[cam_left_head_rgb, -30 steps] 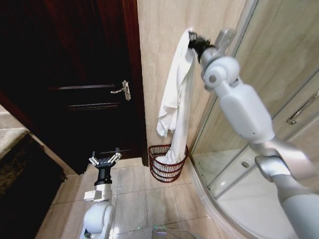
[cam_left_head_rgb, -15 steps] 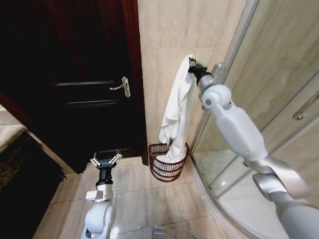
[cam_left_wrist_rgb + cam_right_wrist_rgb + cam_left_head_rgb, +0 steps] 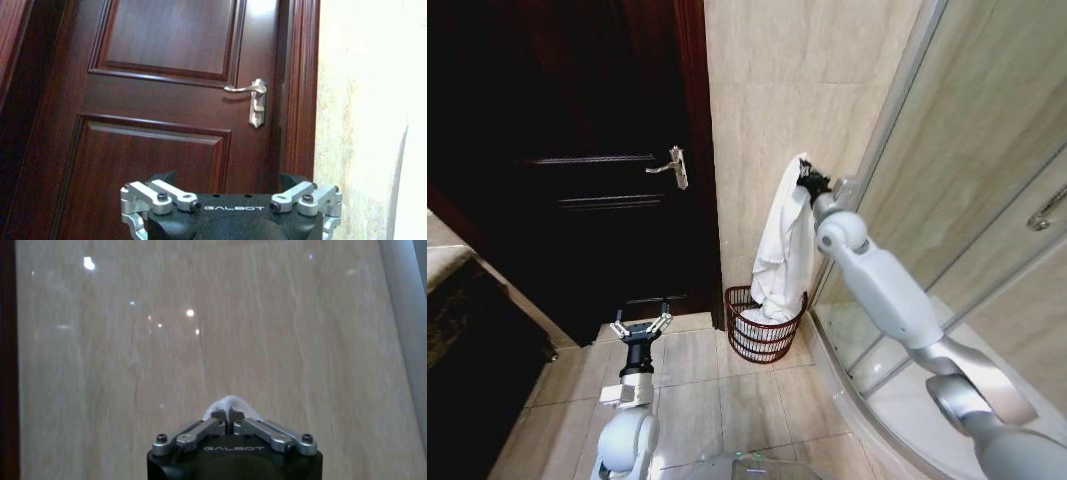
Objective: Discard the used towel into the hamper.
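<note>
Biggest things first: a dark wooden door (image 3: 597, 170) with a silver lever handle (image 3: 670, 166) takes up the left side, a beige tiled wall (image 3: 777, 90) stands in the middle, and the glass shower enclosure (image 3: 987, 150) curves off to the right. The floor (image 3: 717, 400) is pale tile.

The right arm reaches up and forward, and the right gripper (image 3: 809, 182) is pinched tight on the top edge of the white towel (image 3: 785, 245); the wrist view shows a little tuft of cloth poking out between the closed fingers. The towel hangs straight down along the wall, and its bottom end is bunched up inside the hamper (image 3: 764, 326), which sits on the floor right against the wall, at the corner between the door frame and the shower.

Looks to me like the lowering step, with the drop not done yet. The next move probably calls for more descent over the basket mouth, then letting go.

The left gripper (image 3: 639, 326) hangs low near the floor, fingers spread wide, holding nothing.

Only writing I can read is "GALBOT" on both gripper bodies.
</note>
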### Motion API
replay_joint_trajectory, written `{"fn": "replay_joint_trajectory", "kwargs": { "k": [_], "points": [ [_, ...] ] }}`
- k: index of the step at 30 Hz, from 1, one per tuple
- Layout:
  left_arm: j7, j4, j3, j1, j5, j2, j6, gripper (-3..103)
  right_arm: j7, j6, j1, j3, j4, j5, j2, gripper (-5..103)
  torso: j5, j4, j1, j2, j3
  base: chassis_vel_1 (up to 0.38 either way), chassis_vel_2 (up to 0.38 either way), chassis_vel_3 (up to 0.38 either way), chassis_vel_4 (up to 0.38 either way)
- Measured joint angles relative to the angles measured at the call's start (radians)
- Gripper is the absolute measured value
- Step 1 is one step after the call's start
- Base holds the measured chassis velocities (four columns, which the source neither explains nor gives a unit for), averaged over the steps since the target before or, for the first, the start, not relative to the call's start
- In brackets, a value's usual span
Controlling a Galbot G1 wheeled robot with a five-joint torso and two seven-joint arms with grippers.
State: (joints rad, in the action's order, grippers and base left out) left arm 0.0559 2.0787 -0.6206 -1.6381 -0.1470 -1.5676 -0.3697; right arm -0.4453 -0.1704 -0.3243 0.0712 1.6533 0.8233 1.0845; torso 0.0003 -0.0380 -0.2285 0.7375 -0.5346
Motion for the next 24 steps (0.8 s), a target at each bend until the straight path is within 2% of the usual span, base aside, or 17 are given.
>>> {"fn": "replay_joint_trajectory", "kwargs": {
  "k": [8,15,24],
  "points": [
    [-0.006,-0.015,-0.002,0.000,0.005,-0.011,-0.020,100,-0.009,0.025,-0.054,0.006,0.032,-0.016,0.023,2,-0.0004,-0.0001,0.015,-0.035,0.021,0.000,0.000,0.000,0.000],
    [-0.009,-0.014,0.001,-0.007,0.004,-0.017,-0.025,100,-0.028,0.075,0.033,0.044,0.008,-0.003,0.070,2,-0.0005,-0.0003,0.029,-0.070,0.042,0.000,0.000,0.000,0.000],
    [-0.006,-0.008,0.003,-0.013,0.018,-0.032,-0.025,100,-0.035,0.072,0.028,0.029,0.043,0.020,0.047,2,-0.0003,0.0001,0.043,-0.104,0.062,0.000,0.000,0.000,0.000]
  ]
}}
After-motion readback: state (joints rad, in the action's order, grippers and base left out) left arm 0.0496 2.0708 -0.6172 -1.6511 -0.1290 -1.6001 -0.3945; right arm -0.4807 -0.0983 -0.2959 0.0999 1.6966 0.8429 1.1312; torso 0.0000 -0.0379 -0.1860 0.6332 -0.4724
